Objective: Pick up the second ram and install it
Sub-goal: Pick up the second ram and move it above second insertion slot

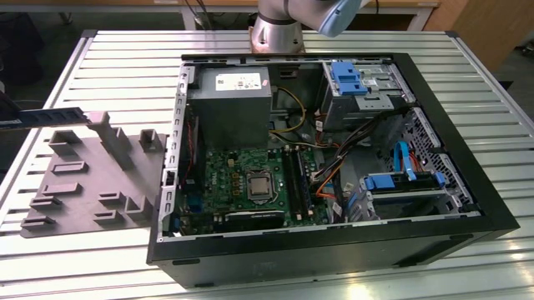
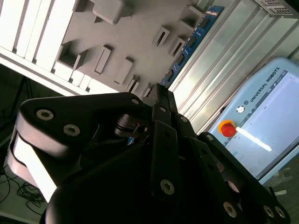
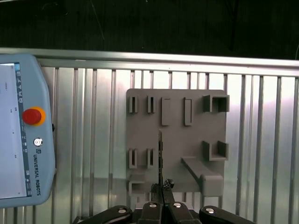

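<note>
I see my arm's base (image 1: 279, 31) at twelve o'clock in the exterior view, a pale blue joint (image 1: 338, 15) just toward one o'clock of it, and the gripper (image 1: 7, 114) out at nine o'clock. In both wrist views the fingers (image 3: 167, 196) (image 2: 159, 100) are pressed together on the second ram (image 3: 160, 154) (image 2: 191, 42), with the black linkages (image 2: 163, 154) drawn in behind them.

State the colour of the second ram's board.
Blue. The second ram shows its colour best in the second wrist view.
</note>
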Tool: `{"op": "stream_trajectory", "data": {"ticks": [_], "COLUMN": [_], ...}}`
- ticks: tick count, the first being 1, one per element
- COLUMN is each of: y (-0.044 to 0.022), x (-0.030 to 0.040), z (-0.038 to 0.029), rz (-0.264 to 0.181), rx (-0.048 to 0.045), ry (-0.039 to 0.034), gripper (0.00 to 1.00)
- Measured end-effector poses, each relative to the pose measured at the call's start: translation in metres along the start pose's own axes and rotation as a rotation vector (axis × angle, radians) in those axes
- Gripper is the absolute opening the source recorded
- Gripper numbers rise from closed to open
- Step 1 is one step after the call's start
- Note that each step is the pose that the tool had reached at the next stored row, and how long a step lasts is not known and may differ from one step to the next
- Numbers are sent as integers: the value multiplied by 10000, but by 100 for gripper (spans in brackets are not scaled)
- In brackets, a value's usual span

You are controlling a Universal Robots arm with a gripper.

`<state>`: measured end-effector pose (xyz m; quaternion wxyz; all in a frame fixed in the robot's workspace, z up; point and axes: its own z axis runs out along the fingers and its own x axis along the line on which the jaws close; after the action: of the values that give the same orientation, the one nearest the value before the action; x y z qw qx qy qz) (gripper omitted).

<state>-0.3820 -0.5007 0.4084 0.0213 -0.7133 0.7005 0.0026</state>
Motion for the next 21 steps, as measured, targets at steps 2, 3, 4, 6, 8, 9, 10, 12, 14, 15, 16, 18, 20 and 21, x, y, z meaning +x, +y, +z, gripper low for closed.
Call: {"op": "stream_trajectory", "data": {"ticks": [2, 3, 4, 6, 8, 9, 10, 12, 14, 15, 16, 18, 20, 21], "y": [-6, -10, -11, -15, -22, -24, -28, -34, -41, -46, -52, -63, -75, -82], "x": [0, 0, 1, 0, 0, 1, 0, 1, 1, 1, 1, 1, 1, 2], "z": [1, 1, 1, 0, 1, 1, 1, 1, 1, 0, 1, 2, 2, 2], "rz": [0, 0, 0, 0, 0, 0, 0, 0, 0, 0, -1, 0, 0, 0], "rx": [1, 1, 1, 0, 1, 1, 0, 0, 0, -1, 0, 1, 0, 0], "ry": [-1, -1, -1, 0, -1, 0, 0, -1, 0, 1, 0, 0, 0, -1], "gripper": [11, 11, 11, 11, 11, 11, 11, 11, 11, 11, 11, 11, 11, 11]}}
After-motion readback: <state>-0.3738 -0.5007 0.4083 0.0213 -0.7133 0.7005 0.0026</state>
